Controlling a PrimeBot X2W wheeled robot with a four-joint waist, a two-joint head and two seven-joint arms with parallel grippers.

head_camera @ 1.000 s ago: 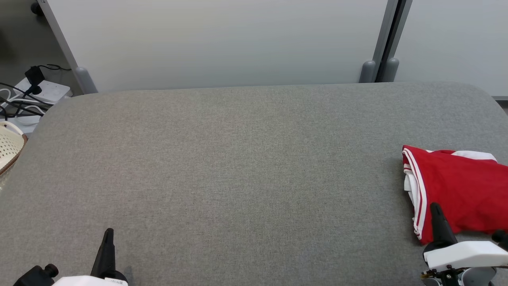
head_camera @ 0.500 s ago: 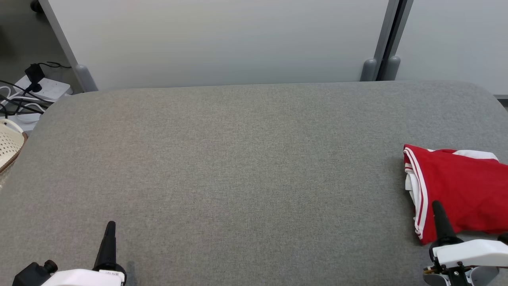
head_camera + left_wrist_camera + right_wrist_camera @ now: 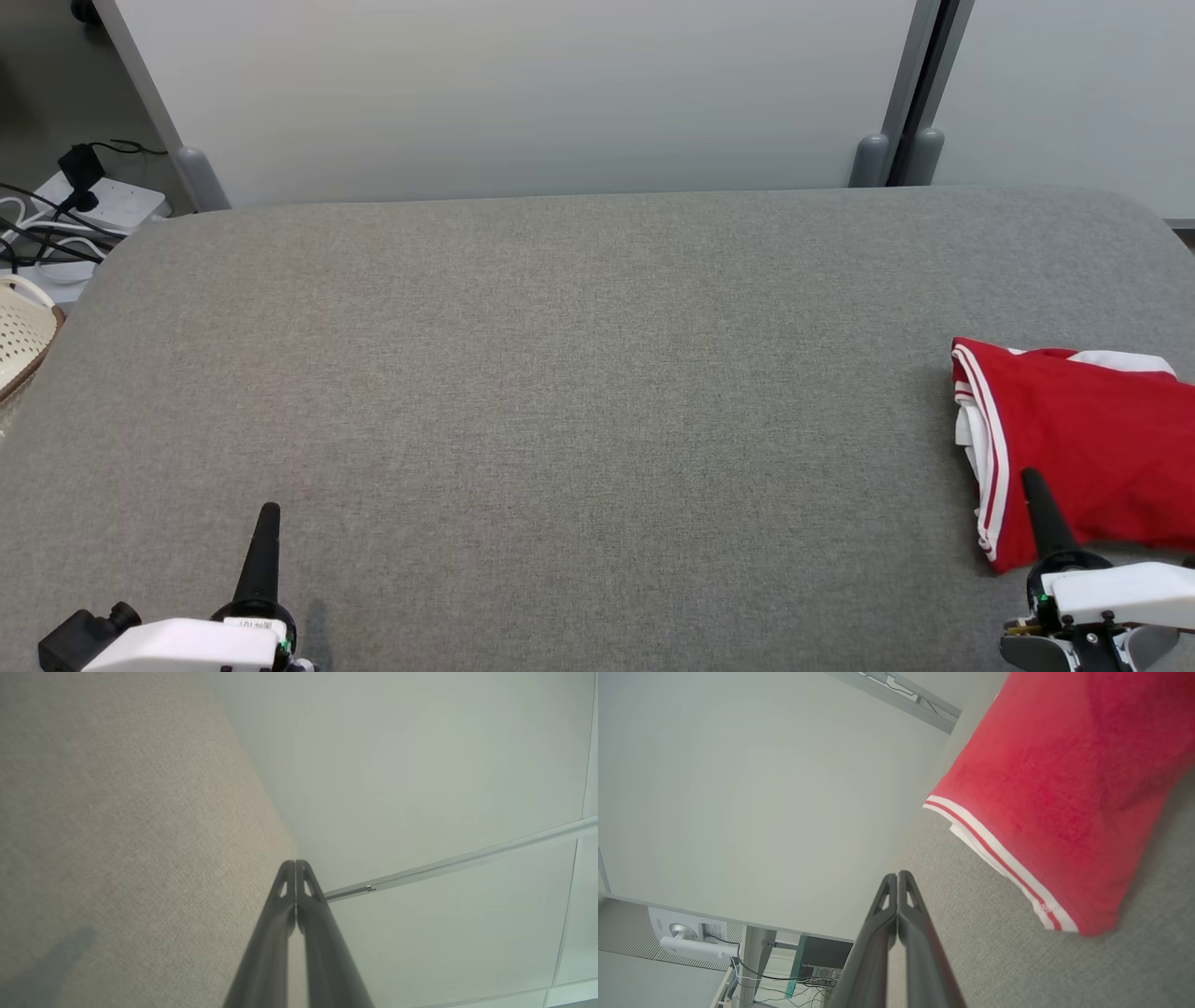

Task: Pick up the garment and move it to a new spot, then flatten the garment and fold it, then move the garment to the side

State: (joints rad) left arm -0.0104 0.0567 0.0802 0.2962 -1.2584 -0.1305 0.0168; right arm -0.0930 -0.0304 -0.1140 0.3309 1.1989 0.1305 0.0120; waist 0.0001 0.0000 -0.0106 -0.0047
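The garment [image 3: 1088, 434] lay folded at the table's [image 3: 560, 373] three o'clock (set aside, seemingly), so the left gripper [image 3: 268, 515] and right gripper [image 3: 1033, 485] sat pinched together, empty.

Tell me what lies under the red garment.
The red garment rests on the grey table; its own white layers peek out at its striped edge. Anything else beneath is covered.

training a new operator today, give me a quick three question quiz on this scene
1. True or false: the red garment lies on the right side of the grey table.
2. The right gripper is: A open; B shut on the garment; C shut, holding nothing.
3. Which gripper is farther from the garment?
Key: 1 true; 2 C; 3 the left gripper.
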